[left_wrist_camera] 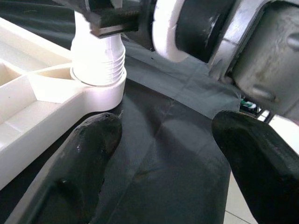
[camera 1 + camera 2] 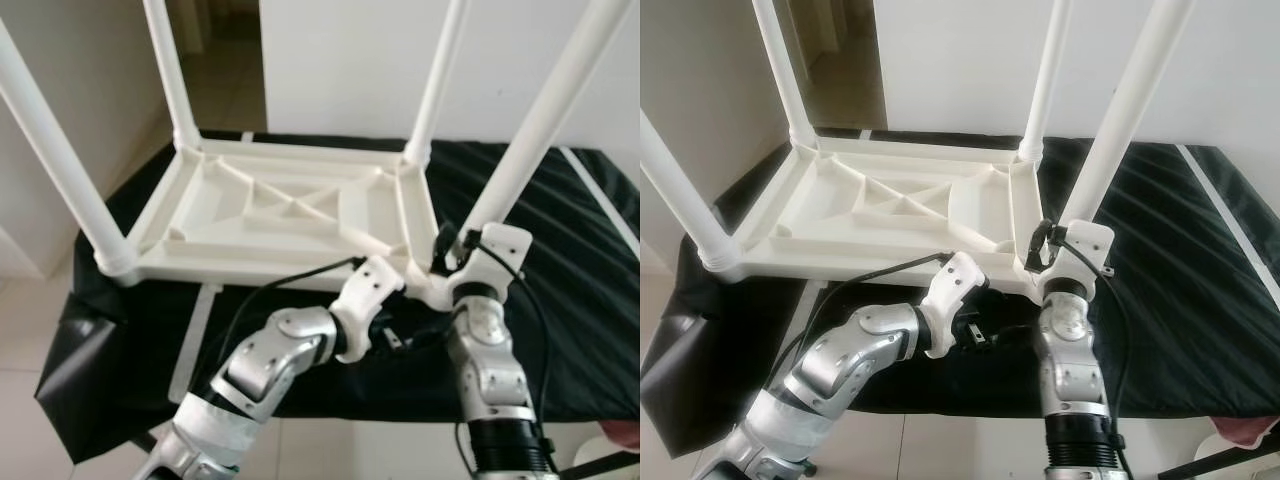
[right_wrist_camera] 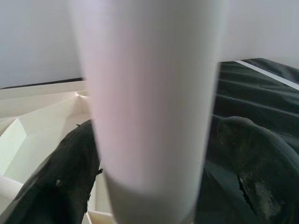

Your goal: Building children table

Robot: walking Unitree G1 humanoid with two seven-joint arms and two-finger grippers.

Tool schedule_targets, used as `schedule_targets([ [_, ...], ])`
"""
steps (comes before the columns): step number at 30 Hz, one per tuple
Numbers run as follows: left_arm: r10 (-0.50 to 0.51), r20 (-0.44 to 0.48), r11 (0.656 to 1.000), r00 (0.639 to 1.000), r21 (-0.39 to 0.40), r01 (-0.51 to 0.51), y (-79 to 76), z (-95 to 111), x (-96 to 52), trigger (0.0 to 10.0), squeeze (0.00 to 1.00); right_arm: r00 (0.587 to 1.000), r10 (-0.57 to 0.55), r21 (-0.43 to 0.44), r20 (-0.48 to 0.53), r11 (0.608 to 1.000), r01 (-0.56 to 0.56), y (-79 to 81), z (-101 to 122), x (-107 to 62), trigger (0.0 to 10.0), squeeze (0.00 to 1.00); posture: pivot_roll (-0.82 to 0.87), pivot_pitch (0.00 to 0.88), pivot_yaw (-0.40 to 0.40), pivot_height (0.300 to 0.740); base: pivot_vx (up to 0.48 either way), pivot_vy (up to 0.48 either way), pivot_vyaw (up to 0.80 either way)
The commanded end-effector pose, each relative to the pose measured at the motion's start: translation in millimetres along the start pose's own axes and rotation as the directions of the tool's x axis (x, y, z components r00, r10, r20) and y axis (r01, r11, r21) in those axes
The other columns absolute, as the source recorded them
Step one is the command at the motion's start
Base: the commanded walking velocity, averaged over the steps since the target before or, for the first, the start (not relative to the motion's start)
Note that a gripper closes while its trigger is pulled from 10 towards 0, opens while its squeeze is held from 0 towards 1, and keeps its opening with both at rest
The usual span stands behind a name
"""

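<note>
1. Ribbed white plastic tabletop lies upside down on a black wrinkled cloth, its four smooth round legs pointing up.
2. Right gripper has its fingers around the near right white tube leg, just above the threaded base.
3. Left gripper is spread open over the cloth, beside that corner socket.

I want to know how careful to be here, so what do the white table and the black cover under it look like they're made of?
The white table looks like moulded plastic with a matte finish: its upturned underside shows cast ribs, and the leg at the corner screws into a threaded socket. The black cover looks like thin, slightly glossy sheeting, plastic or coated fabric; it creases and catches the light.
</note>
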State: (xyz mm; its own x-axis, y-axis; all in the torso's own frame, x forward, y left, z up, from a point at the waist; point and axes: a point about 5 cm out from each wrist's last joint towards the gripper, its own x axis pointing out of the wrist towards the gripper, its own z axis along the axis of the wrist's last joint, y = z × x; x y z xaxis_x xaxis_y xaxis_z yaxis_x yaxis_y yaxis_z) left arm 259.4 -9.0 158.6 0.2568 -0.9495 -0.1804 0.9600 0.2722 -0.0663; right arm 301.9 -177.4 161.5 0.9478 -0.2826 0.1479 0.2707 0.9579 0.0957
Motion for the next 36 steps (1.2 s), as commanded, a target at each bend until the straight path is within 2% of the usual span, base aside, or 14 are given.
schedule_targets([
  [1,-0.033,-0.014,0.999,0.999,0.03,0.033,-3.5,-1.4,1.3,10.0,0.0,1.0,0.014,-0.002,-0.023,1.0,-0.014,-10.3,-5.2,-1.7,10.0,0.05,0.03,0.0,-0.046,0.74,0.0,0.0,0.0],
  [2,-0.033,-0.014,0.999,0.999,0.03,0.033,-3.5,-1.4,1.3,10.0,0.0,1.0,0.014,-0.002,-0.023,1.0,-0.014,-10.3,-5.2,-1.7,10.0,0.05,0.03,0.0,-0.046,0.74,0.0,0.0,0.0],
  [3,-0.03,-0.014,0.999,0.999,0.039,0.03,-4.1,-2.8,2.2,10.0,0.0,0.998,0.049,0.004,-0.035,0.999,-0.049,-14.4,-7.9,-3.5,10.0,0.0,0.03,0.0,-0.046,0.74,0.0,0.0,0.0],
  [6,-0.027,-0.013,0.999,1.0,0.041,0.028,-8.0,-5.5,5.1,10.0,0.0,0.984,0.173,0.013,-0.043,0.985,-0.173,-22.4,-10.3,-9.8,10.0,0.0,0.02,0.0,-0.04,0.74,0.0,0.0,0.0],
  [9,-0.036,-0.014,0.998,0.999,0.042,0.036,-10.5,-6.1,6.0,10.0,0.0,0.974,0.223,0.003,-0.041,0.975,-0.223,-26.5,-9.8,-10.4,10.0,0.0,0.02,0.0,-0.036,0.74,0.0,0.0,0.0],
  [11,-0.037,-0.015,0.998,0.999,0.049,0.037,-11.7,-6.7,7.0,10.0,0.0,0.966,0.256,-0.016,-0.04,0.966,-0.257,-29.4,-9.2,-9.1,10.0,0.0,0.01,0.0,-0.033,0.74,0.0,0.0,0.0],
  [13,-0.026,-0.011,0.996,1.0,0.09,0.027,-12.8,-7.0,9.1,10.0,0.0,0.949,0.311,-0.049,-0.048,0.948,-0.313,-35.4,-8.2,-5.3,10.0,0.0,0.01,0.0,-0.031,0.74,0.0,0.0,0.0],
  [18,-0.028,-0.018,0.995,0.999,0.094,0.029,-13.4,-7.1,11.7,10.0,0.0,0.919,0.388,-0.096,-0.068,0.914,-0.394,-45.2,-5.8,4.7,10.0,0.0,0.0,0.0,-0.028,0.74,0.0,0.0,0.0],
  [23,-0.024,-0.019,0.995,1.0,0.094,0.025,-12.2,-6.2,12.4,10.0,0.0,0.895,0.437,-0.12,-0.087,0.888,-0.445,-47.2,-4.1,12.6,10.0,0.0,0.0,0.0,-0.026,0.74,0.0,0.0,0.0],
  [24,-0.021,-0.019,0.994,1.0,0.104,0.023,-11.5,-5.5,12.6,10.0,0.0,0.87,0.482,-0.14,-0.103,0.859,-0.492,-46.8,-3.0,18.6,10.0,0.0,0.01,0.0,-0.028,0.74,0.0,0.0,0.0],
  [25,-0.021,-0.019,0.994,1.0,0.104,0.023,-11.5,-5.5,12.6,10.0,0.0,0.87,0.482,-0.14,-0.103,0.859,-0.492,-46.8,-3.0,18.6,10.0,0.0,0.01,0.0,-0.028,0.74,0.0,0.0,0.0],
  [27,-0.018,-0.019,0.994,1.0,0.111,0.02,-10.4,-5.0,11.4,10.0,0.0,0.828,0.546,-0.155,-0.127,0.814,-0.56,-43.3,-2.6,22.7,10.0,0.0,0.01,0.0,-0.032,0.74,0.0,0.0,0.0],
  [36,-0.011,-0.012,0.993,1.0,0.116,0.013,-7.8,-2.9,10.0,10.0,0.0,0.764,0.624,-0.146,-0.163,0.751,-0.645,-39.8,-5.0,32.5,10.0,0.0,0.02,0.0,-0.033,0.74,0.0,0.0,0.0],
])
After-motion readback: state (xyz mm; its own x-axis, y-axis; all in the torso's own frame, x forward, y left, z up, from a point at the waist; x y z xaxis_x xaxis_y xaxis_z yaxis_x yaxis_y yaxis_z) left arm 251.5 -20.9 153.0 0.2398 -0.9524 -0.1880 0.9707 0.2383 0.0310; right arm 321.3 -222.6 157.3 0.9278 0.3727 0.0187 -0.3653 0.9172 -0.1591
